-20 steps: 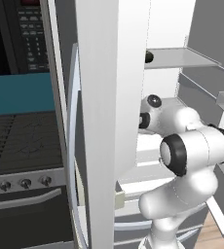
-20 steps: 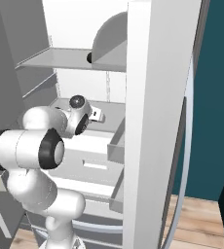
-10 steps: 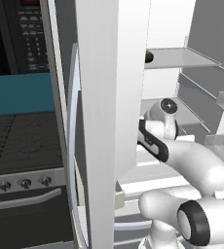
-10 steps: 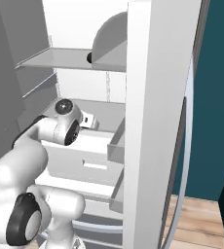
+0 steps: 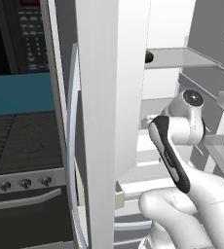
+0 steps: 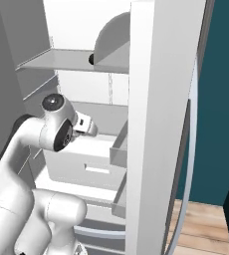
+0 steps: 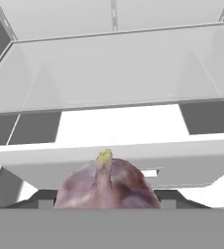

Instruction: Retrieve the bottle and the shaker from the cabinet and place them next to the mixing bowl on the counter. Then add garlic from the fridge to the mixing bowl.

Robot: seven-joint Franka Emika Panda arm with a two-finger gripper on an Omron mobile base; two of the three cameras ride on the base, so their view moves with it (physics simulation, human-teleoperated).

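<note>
In the hand view a purple-streaked garlic bulb with a pale stem tip sits right at the bottom, between my fingers and covering their tips. My gripper is shut on it inside the open fridge, above a white drawer. In the left base view the wrist shows past the fridge door, with part of the hand just beside its edge. The bottle, shaker, cabinet, mixing bowl and counter are out of view.
A grey shelf with a small dark round thing on it runs above the hand. Door bins stick out on the right. A stove and a microwave stand left of the fridge.
The arm has refolded: its elbow has dropped low and the wrist has drawn back a little from the fridge's inside, with the garlic still in the gripper.
</note>
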